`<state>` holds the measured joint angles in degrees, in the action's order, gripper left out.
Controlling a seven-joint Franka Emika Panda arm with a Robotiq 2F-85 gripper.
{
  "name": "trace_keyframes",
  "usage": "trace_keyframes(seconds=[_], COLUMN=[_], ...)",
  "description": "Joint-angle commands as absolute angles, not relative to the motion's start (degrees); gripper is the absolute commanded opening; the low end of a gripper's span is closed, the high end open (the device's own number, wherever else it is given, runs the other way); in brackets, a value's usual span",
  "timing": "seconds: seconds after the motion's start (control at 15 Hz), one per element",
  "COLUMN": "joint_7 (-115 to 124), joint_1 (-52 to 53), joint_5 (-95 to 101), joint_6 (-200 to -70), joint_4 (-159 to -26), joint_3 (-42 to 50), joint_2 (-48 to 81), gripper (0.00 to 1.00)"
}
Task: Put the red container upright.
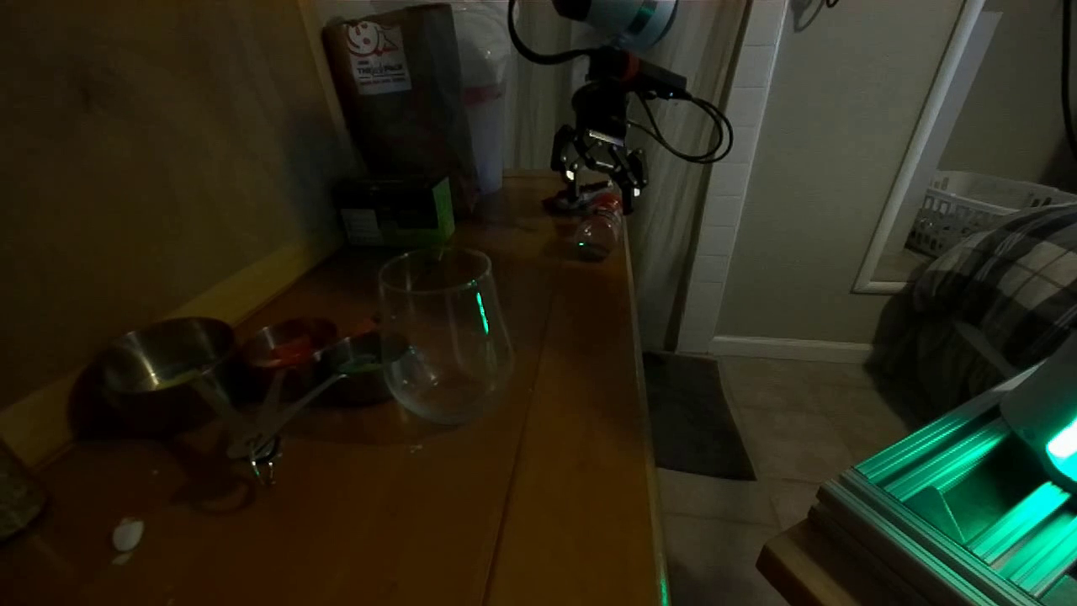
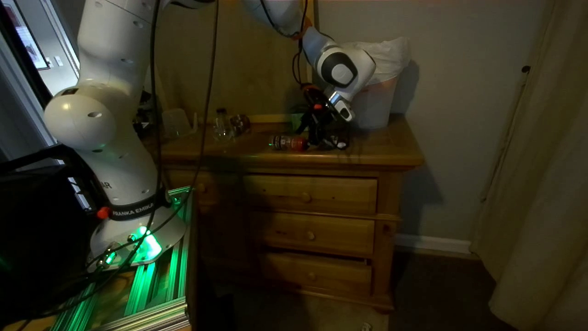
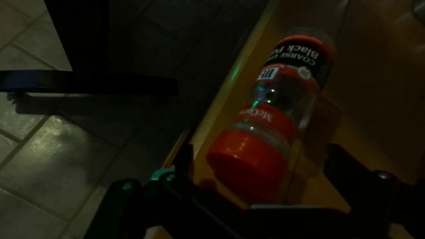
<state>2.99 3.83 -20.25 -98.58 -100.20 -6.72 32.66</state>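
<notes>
Dresser (image 1: 580, 438) carries horiz. red-cap btl (image 3: 274, 111), glass (image 1: 446, 349), meas. cups (image 1: 288, 374).

A home, wooden dresser (image 2: 340, 227), white laundry basket (image 1: 951, 206), plaid cloth (image 1: 1026, 269)

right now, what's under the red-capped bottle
The red-capped bottle lies on its side on the wooden dresser top, which shows along both its sides in the wrist view. The part directly beneath is covered, so I can't tell whether anything small lies there.

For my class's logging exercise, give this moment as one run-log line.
task: stand bottle upright | bottle: lying on its side near dresser edge | gripper: open, near red cap | status: not yet upright
</notes>
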Motion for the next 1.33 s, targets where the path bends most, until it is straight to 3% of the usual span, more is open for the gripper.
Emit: trace_keyframes(seconds=[0.0, 0.8, 0.87, 1.07, 1.2, 1.27], joint_7=[2.34, 3.70, 3.39, 2.86, 2.87, 2.86], joint_1=[2.42, 1.00, 0.67, 0.05, -0.12, -0.18], joint_5=[-25.20, -30.48, -31.68, -34.15, -35.00, -35.25], joint_6=[-99.75, -99.76, -100.23, -100.60, -100.65, -100.54], joint_4=[-100.32, -104.88, -105.46, -106.54, -106.98, -107.02], joint_3=[-6.92, -5.88, -5.93, -5.82, -5.48, -5.30], joint_2=[33.18, 32.51, 32.38, 32.08, 31.86, 31.77], gripper=[1.00, 1.00, 0.83, 0.59, 0.57, 0.72])
